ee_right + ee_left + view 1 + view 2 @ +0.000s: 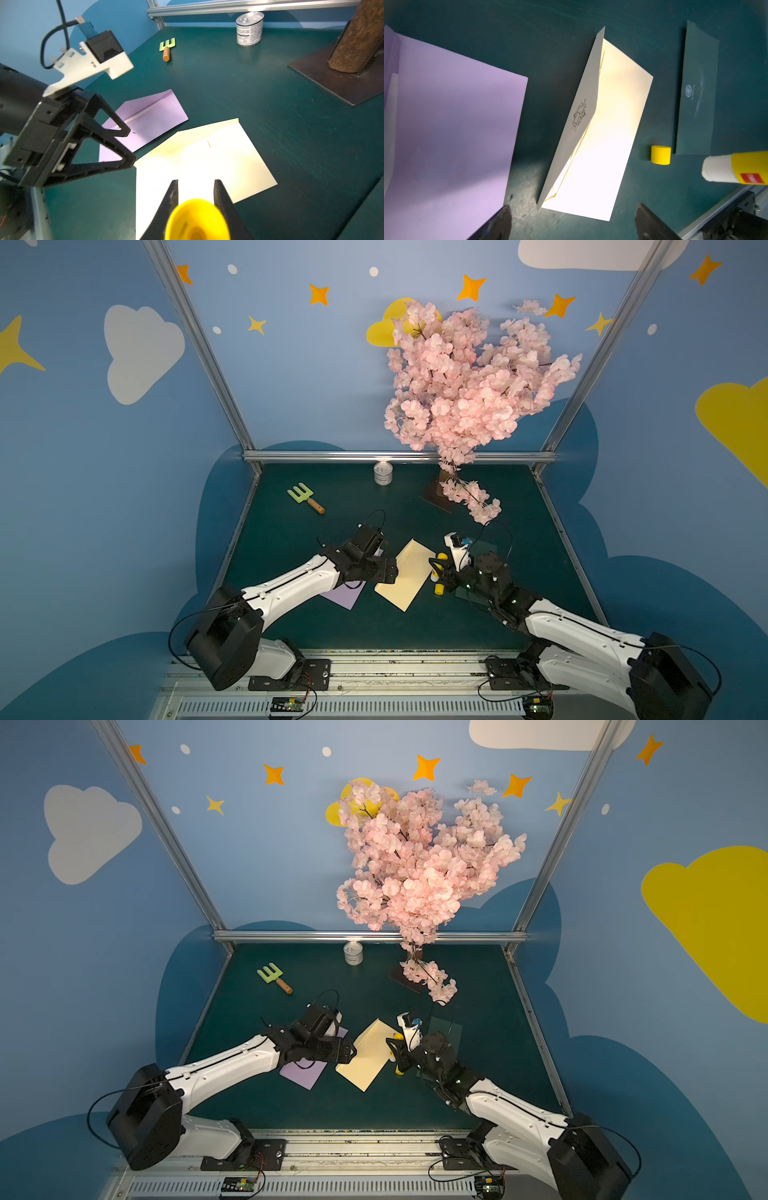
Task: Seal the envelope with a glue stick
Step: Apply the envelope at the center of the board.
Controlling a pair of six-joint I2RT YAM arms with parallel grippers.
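Note:
The cream envelope [409, 572] [365, 1058] lies on the green table between the two arms, and its printed flap [579, 116] stands half raised over the body. My left gripper [387, 570] [574, 224] hovers over the envelope's left end, open, with nothing between its fingers. My right gripper [437, 569] [195, 182] is shut on the yellow glue stick [443, 557] [197, 220] just off the envelope's right edge. The stick is uncapped, and its whitish tip [716, 170] points toward the envelope. Its yellow cap [439, 589] [660, 155] lies on the table beside the envelope.
A purple envelope [345, 596] lies under the left arm. A dark green envelope [697, 93] lies on the right, near the right gripper. Farther back are a green hand fork [305, 497], a tin can [382, 473] and a pink blossom tree [469, 377] on a dark base plate [336, 83].

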